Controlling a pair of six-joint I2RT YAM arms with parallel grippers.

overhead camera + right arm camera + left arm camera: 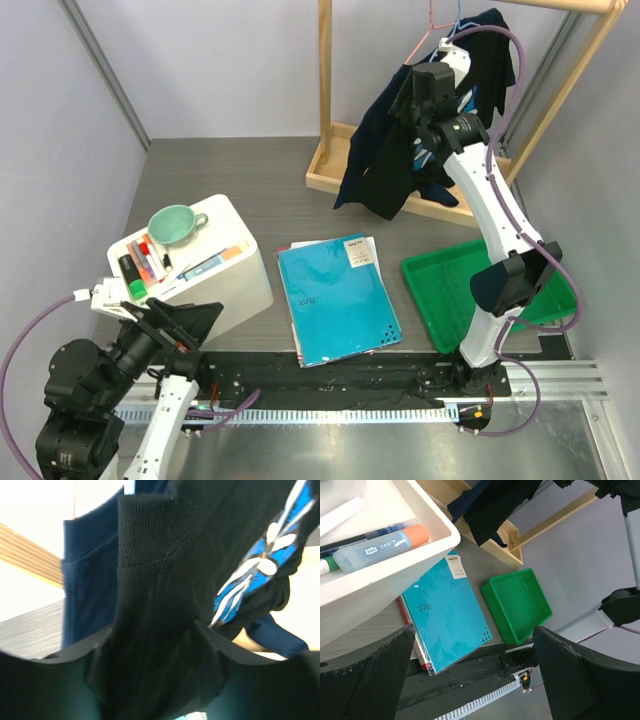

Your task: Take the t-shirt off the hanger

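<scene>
The dark t-shirt (385,165) hangs on a light-blue hanger (437,25) from the wooden rack (325,100) at the table's far right corner; the right gripper (152,630) is up against it, its fingers (60,680) spread with a fold of black fabric between them; the left gripper (475,630) hovers at the near left corner beside the white box (235,265), jaws apart and holding nothing.

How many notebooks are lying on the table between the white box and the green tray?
2 for certain, stacked: a teal notebook on top, and a red-edged one beneath it, showing along its left edge. More may be hidden underneath.
</scene>
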